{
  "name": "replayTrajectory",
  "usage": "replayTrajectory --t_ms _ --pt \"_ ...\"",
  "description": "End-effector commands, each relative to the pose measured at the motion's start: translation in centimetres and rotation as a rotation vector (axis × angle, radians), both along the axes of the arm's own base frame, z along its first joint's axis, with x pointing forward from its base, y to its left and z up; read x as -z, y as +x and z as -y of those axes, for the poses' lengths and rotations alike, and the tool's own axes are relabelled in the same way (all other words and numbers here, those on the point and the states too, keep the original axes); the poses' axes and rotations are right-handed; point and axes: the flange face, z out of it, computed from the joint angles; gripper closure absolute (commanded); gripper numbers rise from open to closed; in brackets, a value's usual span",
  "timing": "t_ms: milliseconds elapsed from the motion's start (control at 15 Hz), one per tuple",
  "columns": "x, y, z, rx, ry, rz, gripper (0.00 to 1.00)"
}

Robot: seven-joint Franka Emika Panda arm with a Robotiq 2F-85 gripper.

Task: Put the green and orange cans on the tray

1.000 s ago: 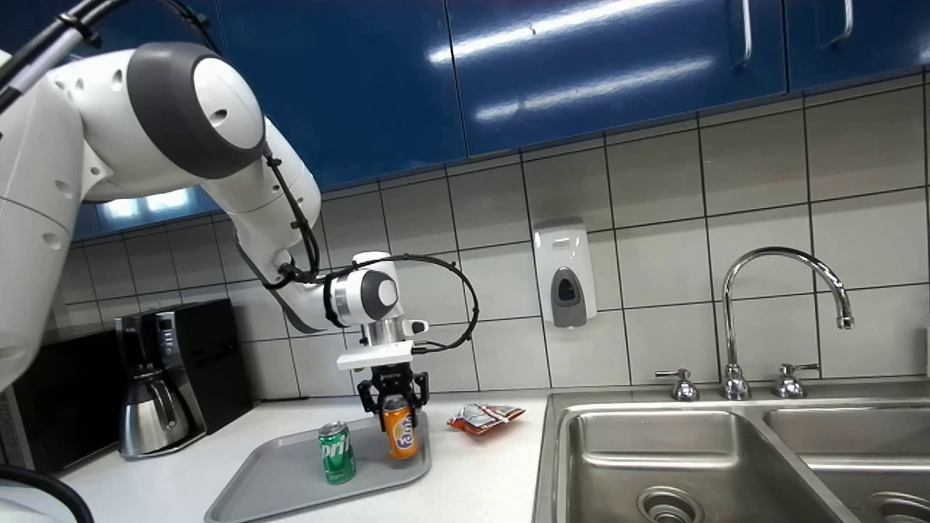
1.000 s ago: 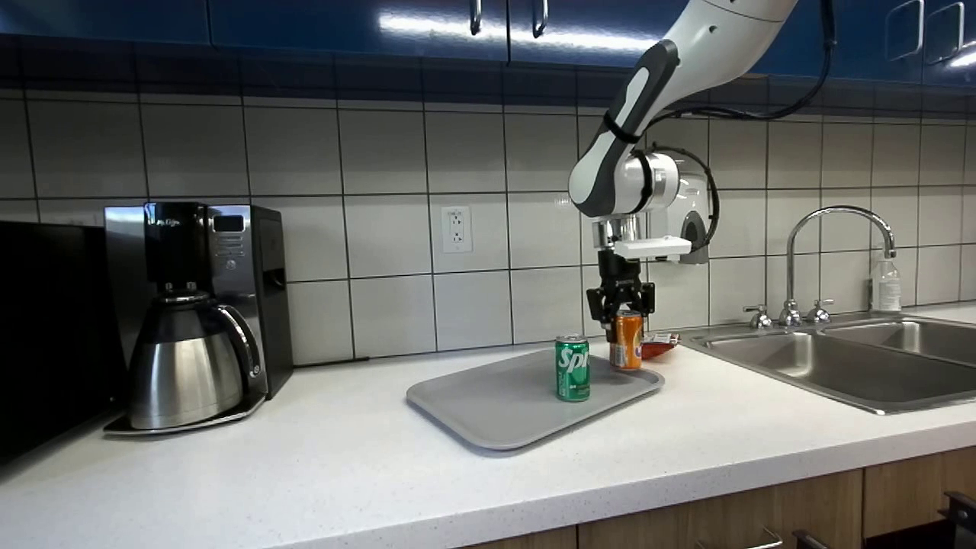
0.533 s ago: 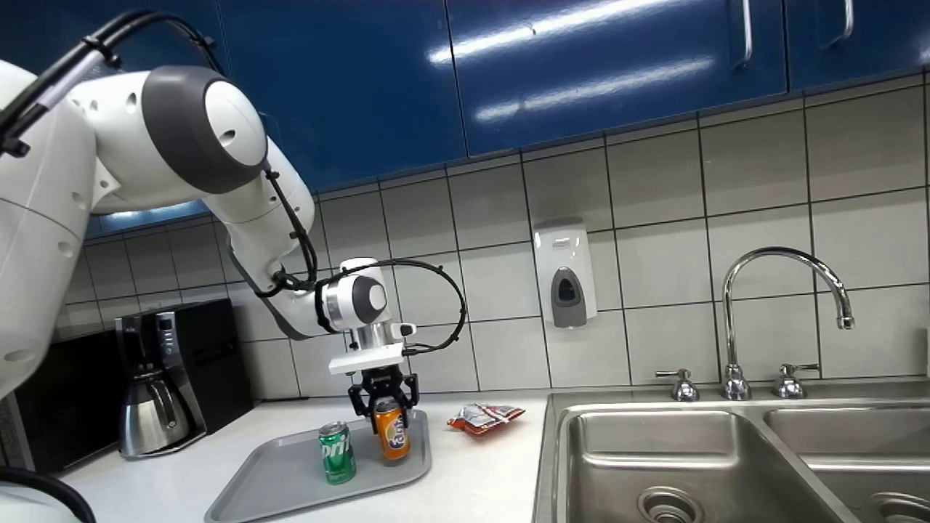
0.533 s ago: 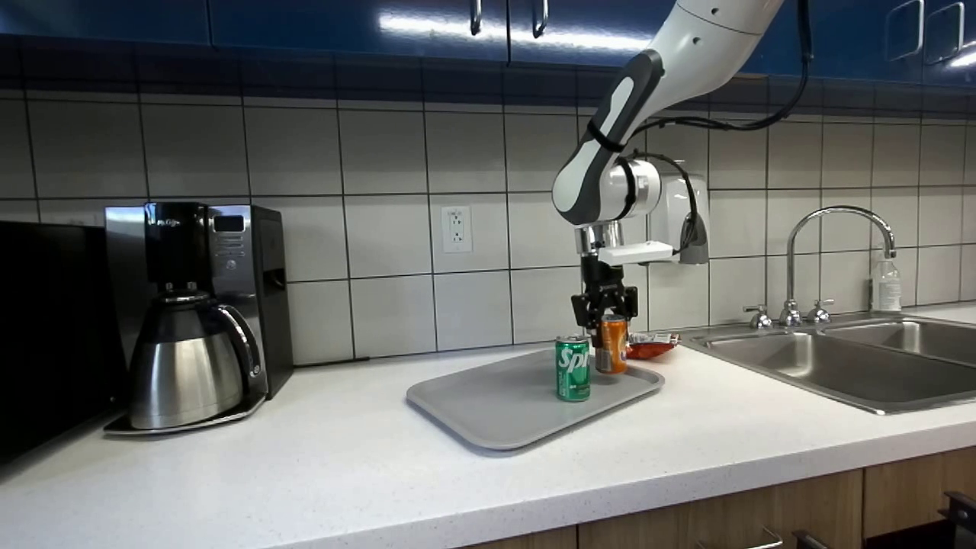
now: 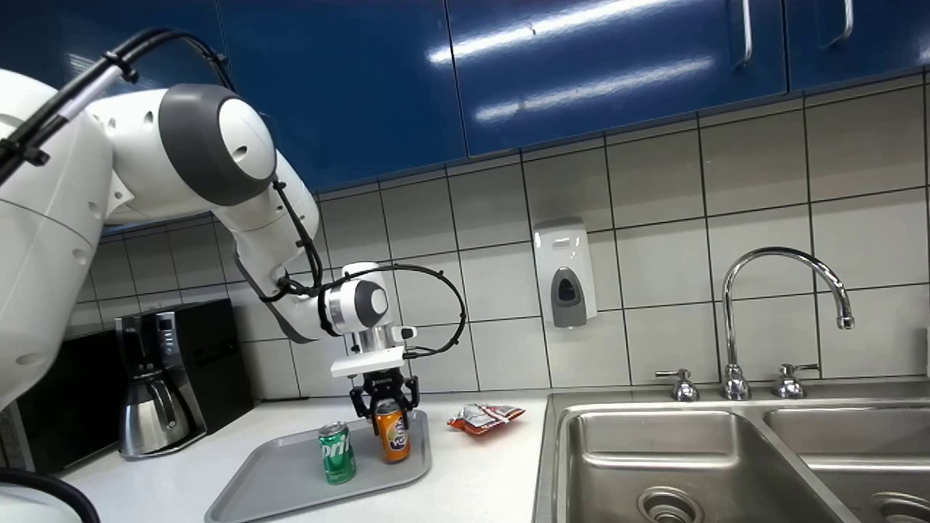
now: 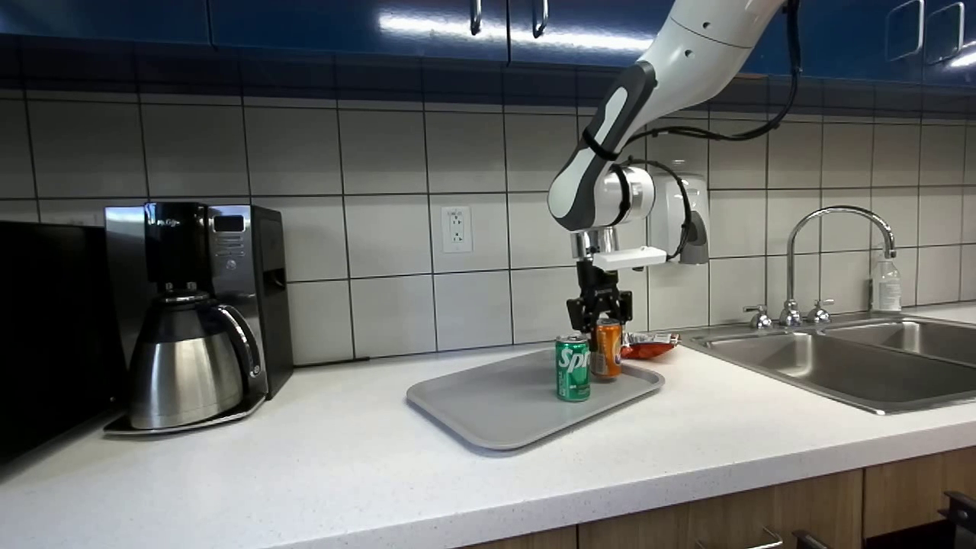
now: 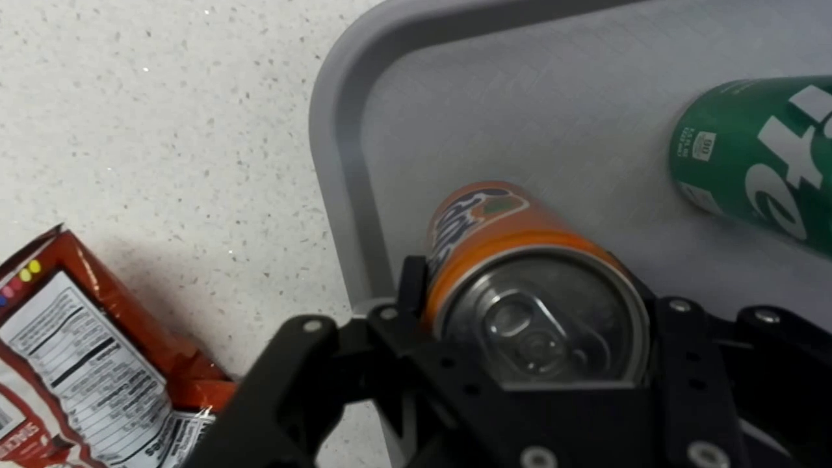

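"Which step is this?"

"Setting down the second can, I'd say. The gripper has the orange can clasped, a finger at either side, over the tray, near the edge towards the sink. The green can already stands by itself on the tray, farther in from that edge."

"Is the orange one down yet?"

"I can't tell whether its base is touching. I'd ease it down until it sits flat, then spread the fingers gently and rise straight up; a crooked exit might tip it."

"The two cans look jammed together to me."

"Only from there. In an exterior view the green can covers part of the orange one, so no gap shows; the wrist view has bare tray between them. It also shows the pull tab on the orange can, hard to make out in both exterior views, though only the lower part of the green can fits in."

"And the packet?"

"That lies on the counter, near the tray's edge but off it, no part of this job."
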Motion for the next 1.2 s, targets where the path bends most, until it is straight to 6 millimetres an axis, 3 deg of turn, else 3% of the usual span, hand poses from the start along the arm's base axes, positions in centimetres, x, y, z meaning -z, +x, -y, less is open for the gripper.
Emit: replayTrajectory --t_ms 0,67,133,333,867,1133 --pt "-0.2 0.9 -0.3 0.021 -0.001 0.004 0.61" --pt "-0.2 0.9 -0.3 0.021 -0.004 -0.001 0.61" --pt "-0.3 0.8 -0.3 0.016 -0.006 -0.009 0.11" --pt "-1.7 0.7 -0.3 0.011 -0.001 0.003 0.01" --pt "-5.8 0.6 0.9 0.022 0.007 0.060 0.00" --pt "-6.0 0.3 2.9 0.059 0.003 0.060 0.00"
